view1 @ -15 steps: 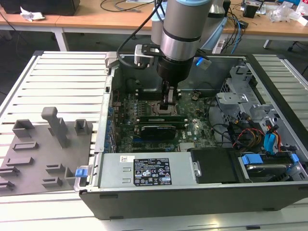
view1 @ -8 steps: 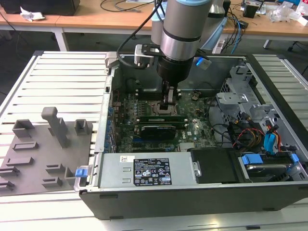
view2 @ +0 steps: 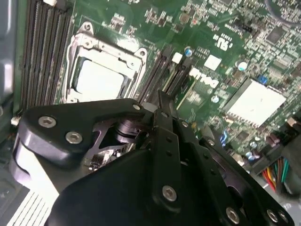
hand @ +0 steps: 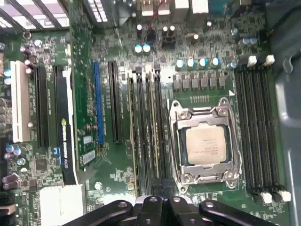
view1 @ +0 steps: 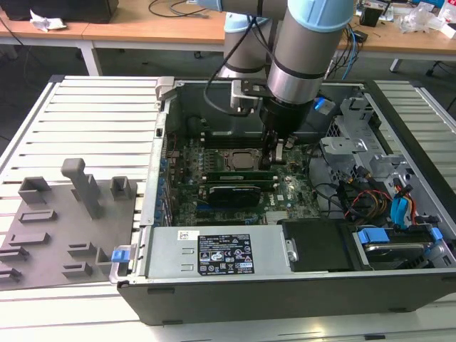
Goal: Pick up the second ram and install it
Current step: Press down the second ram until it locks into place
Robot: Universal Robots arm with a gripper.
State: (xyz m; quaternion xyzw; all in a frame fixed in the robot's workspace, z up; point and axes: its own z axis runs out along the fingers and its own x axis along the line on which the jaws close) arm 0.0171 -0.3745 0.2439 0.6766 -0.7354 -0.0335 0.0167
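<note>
One robot arm reaches into one open black computer case point(view1: 285, 299), which lies on its side on a white slatted table point(view1: 92, 121). One grey plastic tray with raised blocks point(view1: 64, 221) rests on the table on the exterior view's left, well apart from the arm. One black gripper point(view1: 274, 158) hangs low over the large green motherboard point(hand: 117, 174), just beside the single silver CPU socket point(hand: 204, 146). The first wrist view shows two banks of four memory slots, one on each side of the socket. The bank of black slots with white end clips point(hand: 256, 122) holds no sticks. In the other bank two thin green sticks stand edge-on. The one nearer the socket, taken as the second ram point(hand: 154, 132), runs directly beneath the gripper's tip, with its far end reaching away along the slot. Whether the gripper is closed on the stick or standing free cannot be told, as its own body hides the contact. The second wrist view shows a square silver heatsink point(view2: 254, 101) beyond the slots. The exterior view alone shows the tray.
</note>
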